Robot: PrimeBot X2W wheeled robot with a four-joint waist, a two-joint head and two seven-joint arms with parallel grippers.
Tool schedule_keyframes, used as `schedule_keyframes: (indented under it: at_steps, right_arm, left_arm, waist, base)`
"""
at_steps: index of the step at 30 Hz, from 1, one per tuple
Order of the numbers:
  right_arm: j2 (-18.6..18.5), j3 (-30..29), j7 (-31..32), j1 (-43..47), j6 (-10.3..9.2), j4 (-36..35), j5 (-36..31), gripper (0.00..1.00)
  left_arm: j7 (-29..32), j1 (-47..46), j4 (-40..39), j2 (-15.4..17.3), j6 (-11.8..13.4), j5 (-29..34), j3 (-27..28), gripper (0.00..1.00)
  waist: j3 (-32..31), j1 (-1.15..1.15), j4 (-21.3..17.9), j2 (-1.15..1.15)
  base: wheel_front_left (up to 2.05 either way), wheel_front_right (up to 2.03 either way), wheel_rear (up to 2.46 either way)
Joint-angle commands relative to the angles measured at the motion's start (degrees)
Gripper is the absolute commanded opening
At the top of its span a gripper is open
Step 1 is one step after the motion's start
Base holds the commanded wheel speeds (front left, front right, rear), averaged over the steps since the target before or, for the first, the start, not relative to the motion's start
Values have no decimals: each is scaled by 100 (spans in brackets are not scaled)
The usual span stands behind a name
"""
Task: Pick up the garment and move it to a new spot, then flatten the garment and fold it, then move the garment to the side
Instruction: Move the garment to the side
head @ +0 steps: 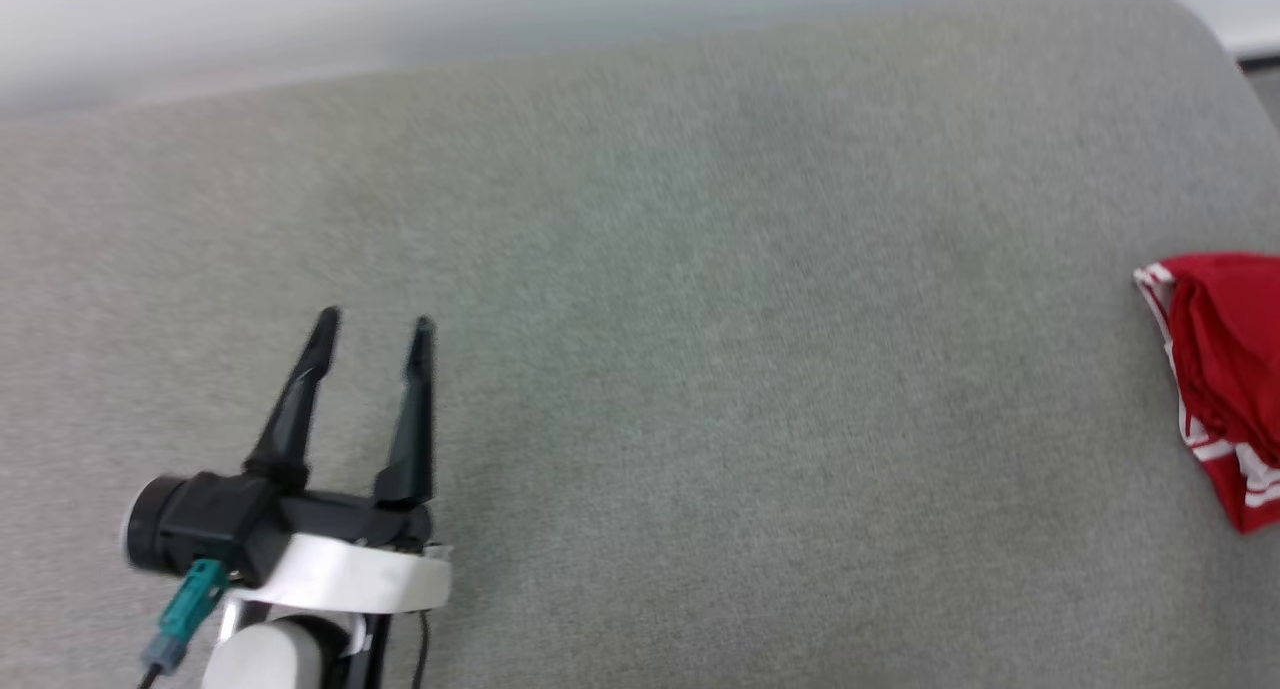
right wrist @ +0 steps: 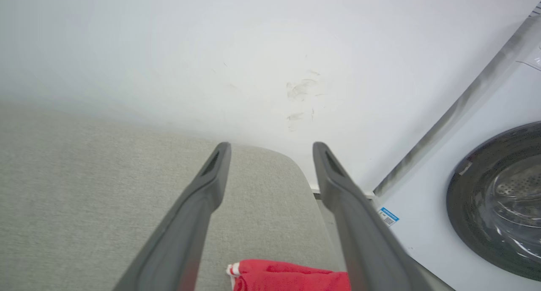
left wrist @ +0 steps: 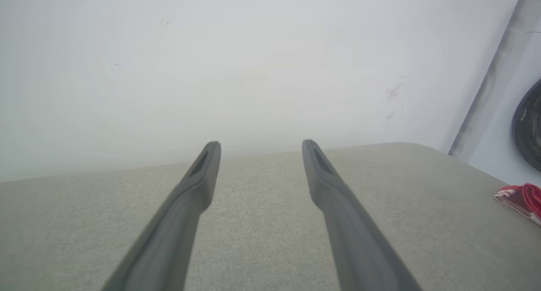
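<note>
The garment point(head: 1225, 379) is a red bundle with red-and-white striped trim, folded up at the far right edge of the grey cushioned surface point(head: 700, 319). It also appears as a small red heap, the garment point(left wrist: 522, 198), at the right of the left wrist view. My left gripper point(head: 375, 329) hovers open over the surface's left part, far from the garment, nothing between its fingers. In the right wrist view my right gripper point(right wrist: 271, 149) stands open above the garment point(right wrist: 291, 276), whose red cloth lies below and between the fingers, apart from them.
A white wall point(right wrist: 253, 50) runs behind the grey surface. A white washing machine point(right wrist: 486, 189) with a dark round door stands just past the surface's right end, beside the garment. The surface's rounded right edge point(head: 1215, 49) is close to the bundle.
</note>
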Motion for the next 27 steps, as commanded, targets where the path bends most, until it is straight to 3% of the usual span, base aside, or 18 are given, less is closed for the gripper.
schedule_keyframes:
  at_steps: [1, 6, 12, 18, 27]
  right_arm:
    - [400, -134, -129, 314, -4, -356, 137, 100]
    - [1264, -284, -428, 1044, -4, -1193, 300, 100]
    - [2016, -215, -729, 1866, -4, -1712, 422, 100]
    - [2381, -51, -1215, 2387, -4, -1539, 659, 100]
    - [2567, 190, -1648, 2682, -4, -1072, 772, 100]
  left_arm:
    - [-11, 153, 13, -52, 20, 49, 187, 100]
    - [-11, 403, 126, -137, 42, 119, 530, 100]
    - [-11, 645, 365, -221, 69, 302, 665, 100]
    - [-12, 790, 615, -266, 65, 379, 671, 100]
    - [-12, 938, 738, -314, 18, 360, 709, 100]
  waist:
    - [-483, 1, 239, 0]
    - [-836, 1, 432, 0]
    - [-1063, 1, 664, 0]
    - [-1178, 1, 835, 0]
    - [-1282, 1, 885, 0]
  base:
    - [0, 0, 0]
    - [0, 0, 0]
    - [0, 0, 0]
    - [0, 0, 0]
    - [0, 0, 0]
